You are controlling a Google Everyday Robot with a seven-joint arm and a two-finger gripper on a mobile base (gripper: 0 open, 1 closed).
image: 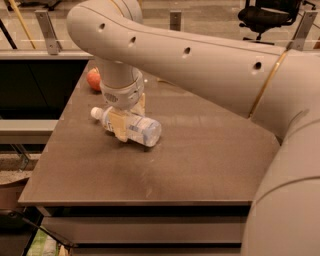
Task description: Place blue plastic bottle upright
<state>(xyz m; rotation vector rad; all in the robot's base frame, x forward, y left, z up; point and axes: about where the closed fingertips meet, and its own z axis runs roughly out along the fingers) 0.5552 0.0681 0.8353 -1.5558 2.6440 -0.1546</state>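
Note:
The blue plastic bottle [137, 129] lies on its side on the brown table [200, 165], left of the middle. Its white cap [95, 113] points left and its base points right and toward me. My gripper [127, 117] comes down from the big white arm [200, 55] and straddles the bottle near its neck. One finger [118, 129] is in front of the bottle and the other [141, 104] is behind it, both closing toward its sides. The bottle rests on the table.
A red apple [93, 79] sits at the table's back left, just behind the gripper. The table's left edge [47, 145] is close to the bottle cap. A railing and an office chair [265, 15] stand behind the table.

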